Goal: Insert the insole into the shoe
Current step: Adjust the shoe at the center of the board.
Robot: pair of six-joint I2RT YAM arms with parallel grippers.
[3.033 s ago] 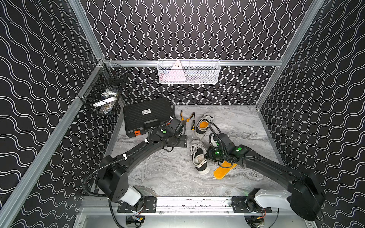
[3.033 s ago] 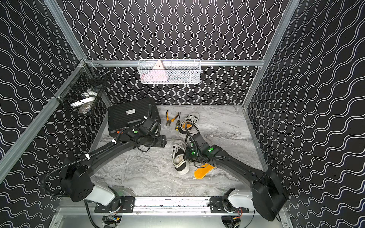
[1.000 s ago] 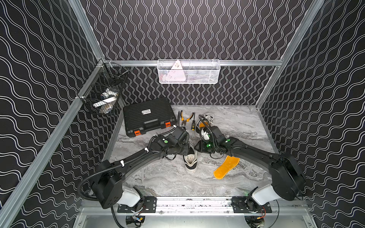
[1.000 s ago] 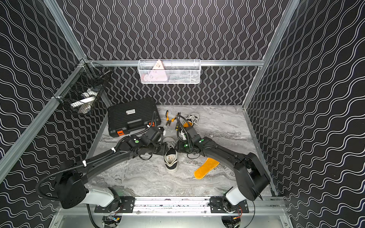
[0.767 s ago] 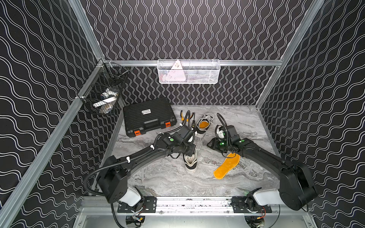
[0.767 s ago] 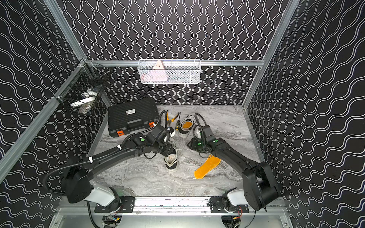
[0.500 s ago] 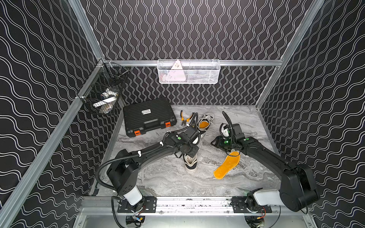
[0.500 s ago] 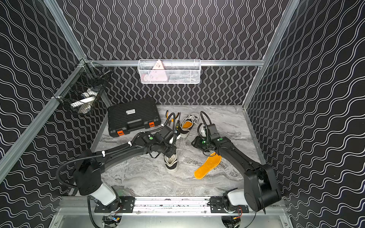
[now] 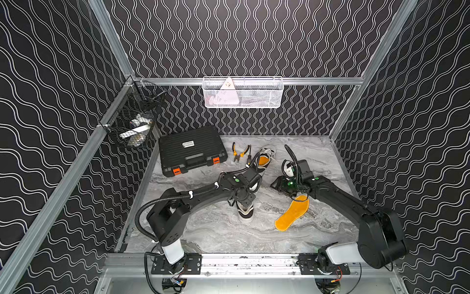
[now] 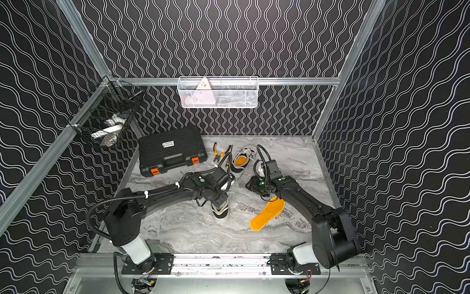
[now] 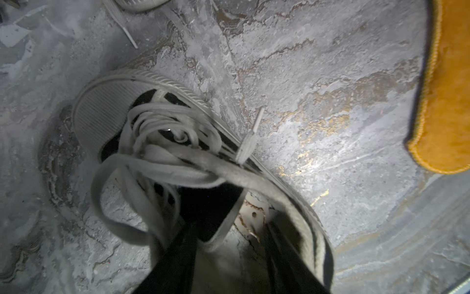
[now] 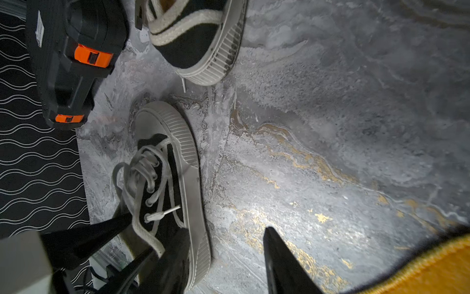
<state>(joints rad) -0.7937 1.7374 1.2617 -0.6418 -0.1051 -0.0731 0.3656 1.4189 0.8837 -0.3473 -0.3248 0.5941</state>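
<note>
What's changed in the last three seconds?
The left claw swung from the tool case to the near shoe and now straddles its heel opening, grip unclear; that shoe slid slightly toward the robot's left. The right claw was closed beside the near shoe, then moved away to beside the insole, opening. Insole, far shoe, case and pliers stayed put.

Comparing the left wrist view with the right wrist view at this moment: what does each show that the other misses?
Only the left wrist view looks down into the shoe, showing its pale footbed. Only the right wrist view shows the black case with orange latches and the wavy-patterned wall. Both show the laced shoe, an edge of the orange insole and the marble table.
</note>
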